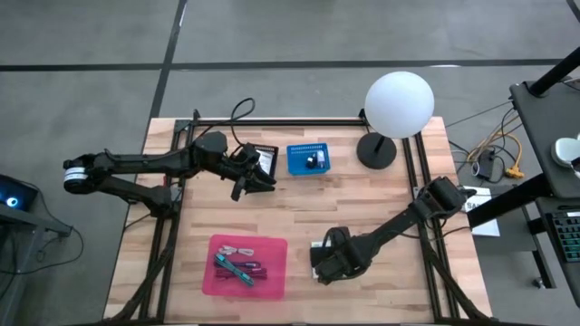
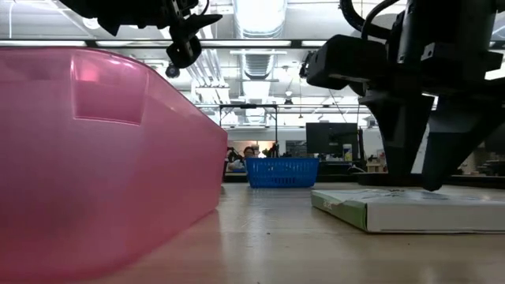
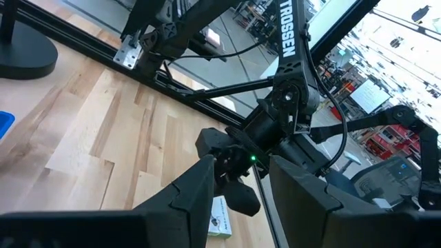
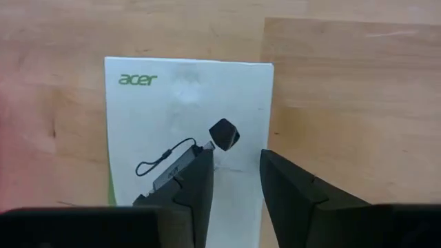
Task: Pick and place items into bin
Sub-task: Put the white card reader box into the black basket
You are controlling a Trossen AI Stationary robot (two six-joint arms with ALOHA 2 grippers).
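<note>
A white printed box (image 1: 315, 257) (image 2: 426, 209) (image 4: 186, 103) lies flat on the table, right of the pink bin (image 1: 217, 244) (image 2: 102, 158). The pink bin holds a teal tool (image 1: 232, 268), a purple strap (image 1: 256, 269) and a pale cable. My right gripper (image 1: 328, 267) (image 4: 234, 155) (image 2: 422, 177) is open and points down over the box. My left gripper (image 1: 254, 186) (image 3: 241, 165) (image 2: 181, 47) is open and empty. It is raised above the table, near a dark flat item (image 1: 264, 161) beside the blue bin (image 1: 299, 149). My right gripper points straight down with its open fingertips (image 4: 203, 165) at the white box's top face (image 4: 238, 138), beside the printed picture. The box lies flat on the table. Whether the fingertips touch it, I cannot tell.
The blue bin (image 2: 282, 171) near the far edge holds a small dark item (image 1: 314, 160). A white globe lamp (image 1: 399, 104) stands at the far right on a round black base (image 1: 376, 150). Black frame rails (image 1: 412, 172) run along the table's sides. Bare wood lies in the middle.
</note>
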